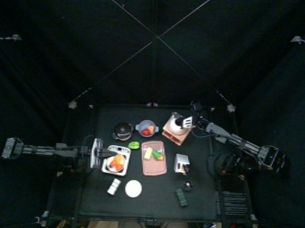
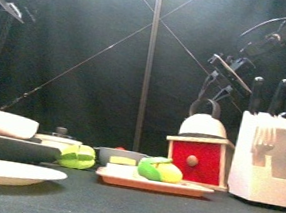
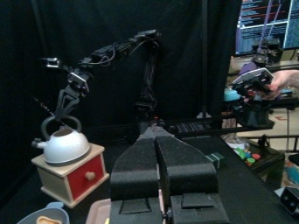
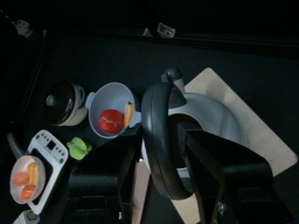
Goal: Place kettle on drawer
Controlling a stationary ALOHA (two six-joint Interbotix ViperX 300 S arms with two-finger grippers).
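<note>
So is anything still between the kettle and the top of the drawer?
Nothing visible. The kettle already sits on the drawer's flat top, with the right gripper just above its handle, jaws open.

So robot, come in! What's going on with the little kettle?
Right gripper open, above the handle. Left gripper shut, resting. Small silver-white kettle sits on the red-fronted box drawer. Nothing in the way.
</note>
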